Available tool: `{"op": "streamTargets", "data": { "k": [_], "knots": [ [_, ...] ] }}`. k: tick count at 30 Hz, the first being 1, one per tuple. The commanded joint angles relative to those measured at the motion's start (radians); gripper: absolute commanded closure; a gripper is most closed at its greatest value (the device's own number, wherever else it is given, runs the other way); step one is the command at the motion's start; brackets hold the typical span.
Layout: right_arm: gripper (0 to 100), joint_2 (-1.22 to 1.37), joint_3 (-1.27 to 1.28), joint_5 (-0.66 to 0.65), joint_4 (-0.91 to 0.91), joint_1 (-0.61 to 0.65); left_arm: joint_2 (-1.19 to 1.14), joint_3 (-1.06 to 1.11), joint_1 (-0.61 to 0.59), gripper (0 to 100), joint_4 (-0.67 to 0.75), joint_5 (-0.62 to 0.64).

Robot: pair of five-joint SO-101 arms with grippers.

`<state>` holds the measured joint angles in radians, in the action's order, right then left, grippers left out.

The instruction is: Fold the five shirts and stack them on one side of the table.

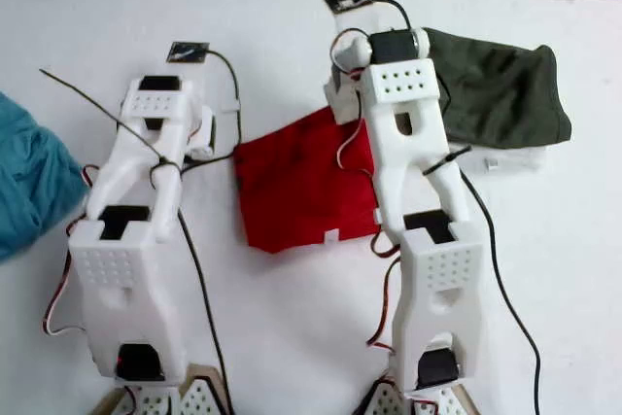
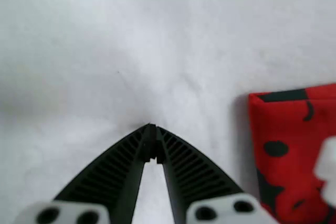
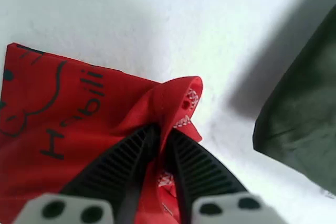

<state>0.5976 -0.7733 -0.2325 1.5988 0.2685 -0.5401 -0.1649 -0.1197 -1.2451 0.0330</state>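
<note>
Partway through the task, by my reckoning. Red shirt (image 1: 296, 187) lay partly folded mid-counter (image 1: 292, 36) between the arms, with the right end effector (image 3: 160, 129) clamped on its raised corner. Left end effector (image 2: 151, 128) was closed and empty over bare counter just beside it. Dark green shirt (image 1: 501, 89) lay folded on a white one at the far right, teal shirt (image 1: 29, 182) bunched at the left edge. Stack already started.

- Bench (image 1: 272, 36): white surface, carrying at least four shirts, well apart except the red and green, which lie near each other, and a white one under the green.
- Red shirt (image 1: 296, 191): folded to a rough rectangle with black print, lying at mid-bench between the two arms; one corner is bunched up off the surface.
- Dark green shirt (image 1: 505, 94): folded, on top of a white one, far right side.
- Teal shirt (image 1: 29, 182): crumpled, at the left edge, partly out of frame.
- Black cable (image 1: 505, 289): trailing across the right side to the near edge.
</note>
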Motion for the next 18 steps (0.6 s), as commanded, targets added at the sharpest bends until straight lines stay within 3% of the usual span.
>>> {"op": "streamTargets", "data": {
  "k": [1,8,14,18],
  "knots": [
    [98.0,-0.005,0.049,-0.04,-0.079,0.007,0.02,-0.064,-0.002,97,-0.049,0.006],
    [80.7,-0.016,0.181,-0.046,-0.179,0.036,0.02,-0.165,0.003,97,-0.175,0.008],
    [83.6,-0.168,0.17,-0.04,-0.05,-0.01,0.02,-0.197,0.094,97,-0.216,0.008],
    [86.8,-0.312,0.313,-0.04,0.012,-0.021,0.02,-0.193,0.169,97,-0.209,0.018]
  ]
}}
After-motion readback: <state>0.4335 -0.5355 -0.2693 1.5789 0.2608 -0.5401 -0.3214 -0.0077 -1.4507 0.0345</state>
